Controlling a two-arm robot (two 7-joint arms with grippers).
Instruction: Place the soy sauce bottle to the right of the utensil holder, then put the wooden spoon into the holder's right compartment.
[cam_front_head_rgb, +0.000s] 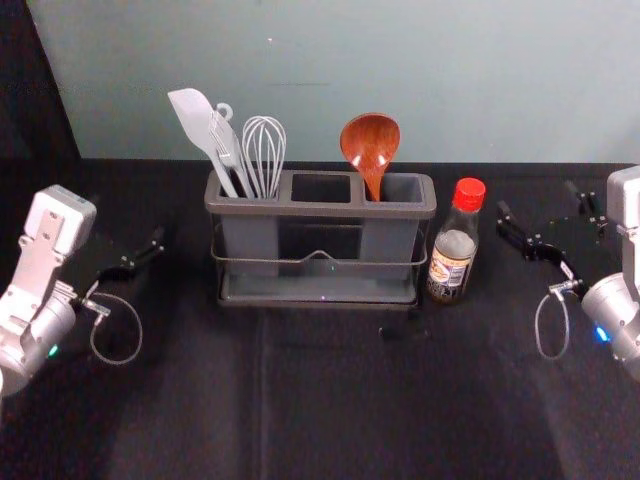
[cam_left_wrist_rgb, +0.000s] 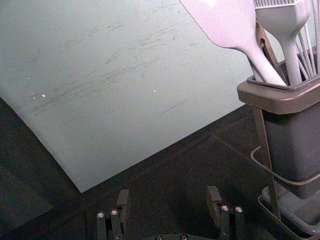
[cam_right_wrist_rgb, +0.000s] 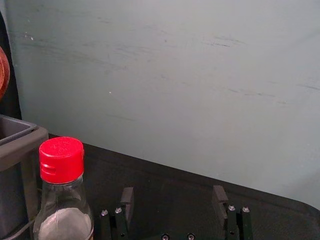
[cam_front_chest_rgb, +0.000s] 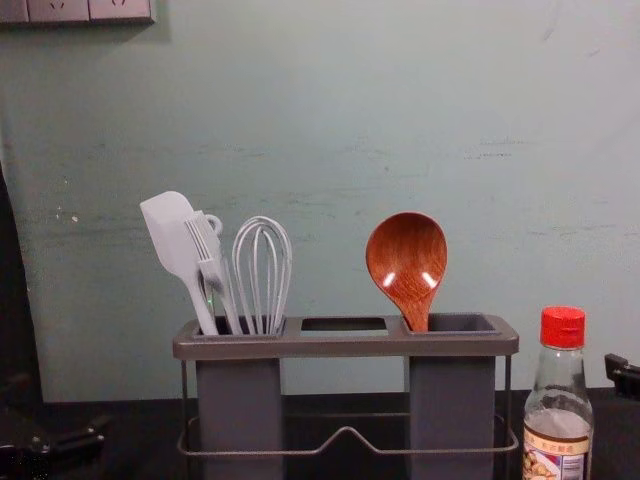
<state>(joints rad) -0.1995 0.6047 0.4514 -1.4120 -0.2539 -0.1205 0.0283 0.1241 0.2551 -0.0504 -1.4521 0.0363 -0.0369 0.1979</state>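
The round-bowled, reddish-brown wooden spoon (cam_front_head_rgb: 368, 138) stands in the dark-grey rectangular holder's (cam_front_head_rgb: 310, 209) right compartment, the red-capped clear soy sauce bottle (cam_front_head_rgb: 454, 252) upright just right of it. Left claw (cam_front_head_rgb: 128, 219) and right claw (cam_front_head_rgb: 540, 202) hang open and empty on either side.

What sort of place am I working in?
Probably a mock kitchen station in a lab: a utensil holder and soy sauce bottle on a black-covered table, before a plain wall.
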